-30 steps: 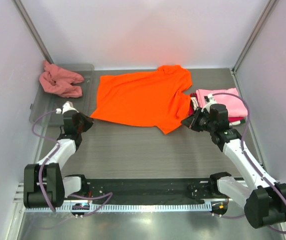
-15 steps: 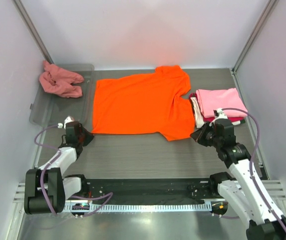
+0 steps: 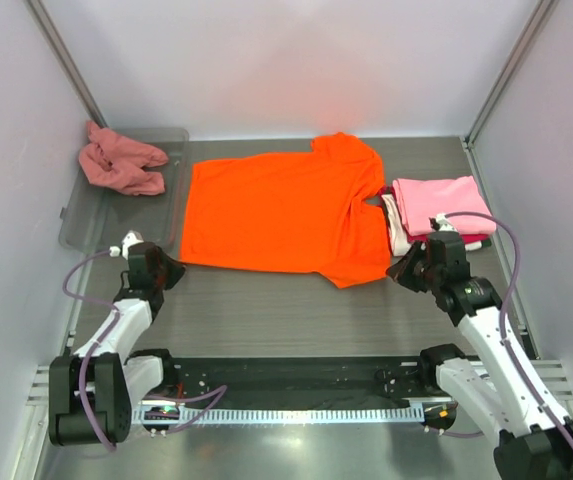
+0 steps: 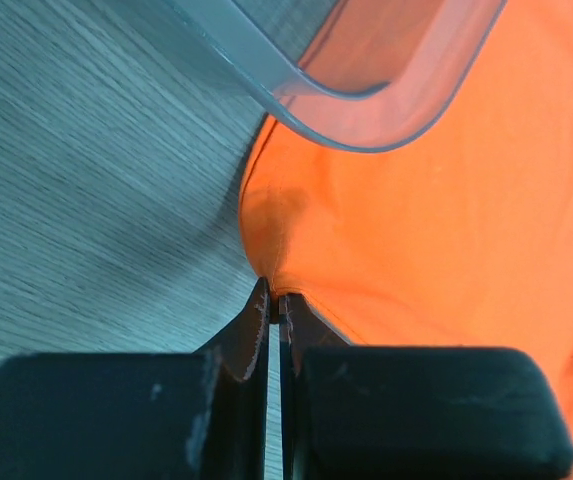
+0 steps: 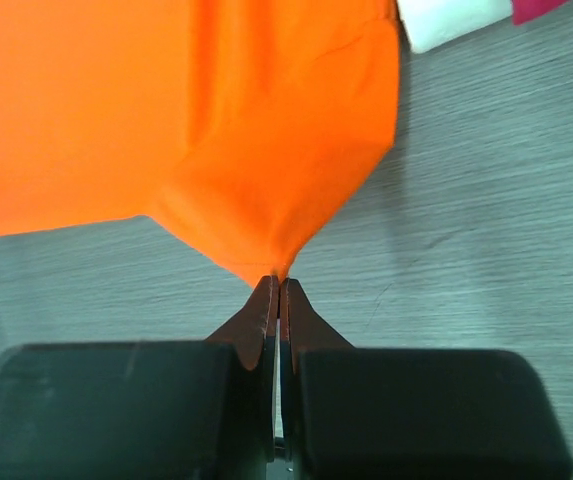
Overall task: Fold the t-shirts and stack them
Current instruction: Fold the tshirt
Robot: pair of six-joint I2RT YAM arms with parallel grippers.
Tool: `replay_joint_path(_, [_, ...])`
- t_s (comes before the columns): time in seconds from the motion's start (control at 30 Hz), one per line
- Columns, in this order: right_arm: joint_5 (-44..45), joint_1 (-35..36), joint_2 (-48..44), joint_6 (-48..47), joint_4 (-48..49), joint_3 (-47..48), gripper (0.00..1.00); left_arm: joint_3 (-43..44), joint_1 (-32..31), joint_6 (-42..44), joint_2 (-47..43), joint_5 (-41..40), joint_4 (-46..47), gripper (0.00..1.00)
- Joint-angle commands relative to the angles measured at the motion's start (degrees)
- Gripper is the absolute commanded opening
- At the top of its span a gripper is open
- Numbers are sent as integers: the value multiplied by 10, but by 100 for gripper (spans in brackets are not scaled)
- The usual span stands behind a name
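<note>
From above, shows the orange t-shirt [image 3: 281, 210] lying flat across the middle of the table [image 3: 266, 310], collar toward the right and hem toward the left, its left edge just beside the clear tray [image 3: 174, 135]. Finds the left gripper [image 3: 170, 268] at the near left hem corner and the right gripper [image 3: 400, 272] at the tip of the near sleeve, the left low to the surface, the right held higher, probably drawing the cloth taut so that later folds come clean. Shows the salmon-pink t-shirt [image 3: 121, 165] crumpled at the far left of the tray, unfolded, likely waiting its turn. Places the light pink t-shirt [image 3: 441, 198] folded on the crimson t-shirt [image 3: 478, 240] at the right, just beside the orange collar, likely the stack meant to receive the rest. Down the left wrist, shows the jaws nearly closed, only a sliver between them, pinching the orange t-shirt [image 4: 446, 230] at its corner, just near of the tray's rounded rim, with orange showing through the clear plastic and cloth puckered toward the pinch. Down the right wrist, shows the same near-closed pinch on the sleeve point, creases fanning up from the tips, bare table on both sides, a white cloth [image 5: 451, 20] and a scrap of crimson at the far right. Reads as the spreading stage, with no fold yet made in the orange one.
</note>
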Motion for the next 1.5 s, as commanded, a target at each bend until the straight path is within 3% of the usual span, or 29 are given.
replay_joint_path(0.0, [34,4,37,-22,33,56,1,31,2,5,32,-11,7,0])
replay_joint_path(0.53, [91,6,388,-91,66,338,1,191,-7,13,211,19,22,0])
replay_joint_path(0.73, [97,5,476,-102,61,423,1,237,-19,14,275,17,23,0])
replay_joint_path(0.97, [99,5,533,-117,47,479,1,243,-19,19,264,-12,12,0])
replay_joint_path(1.23, [79,5,514,-116,47,463,1,157,-18,-37,203,-73,-14,0])
replay_joint_path(1.33, [74,5,504,-116,48,453,1,149,-12,-31,198,-42,-9,0])
replay_joint_path(1.47, [74,5,496,-115,48,442,1,127,-31,-17,124,-48,-8,0])
